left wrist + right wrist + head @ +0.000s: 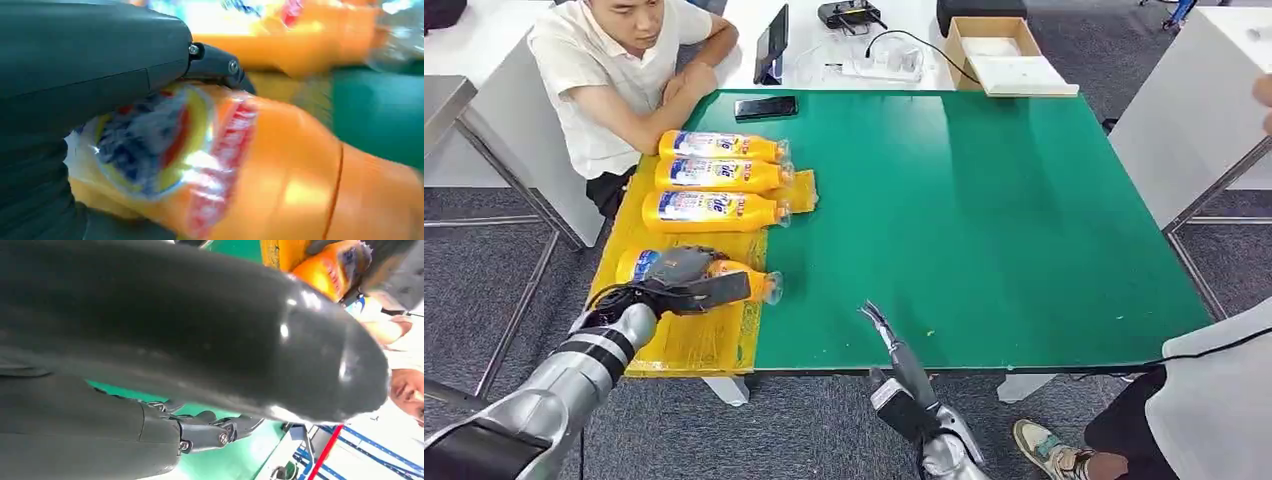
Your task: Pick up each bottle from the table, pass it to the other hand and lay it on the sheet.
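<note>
While the left hand [686, 280] gripped an orange bottle [746, 281] over the yellow sheet [694, 340] at the table's [984, 230] near left, three bottles [719, 178] lay beyond, right hand [886, 335] empty, fingers apart.

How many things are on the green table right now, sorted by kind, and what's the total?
Orange bottles: 4, three lying free and one under the left hand at
Yellow sheet: 1
Black phone: 1
Total: 6
</note>
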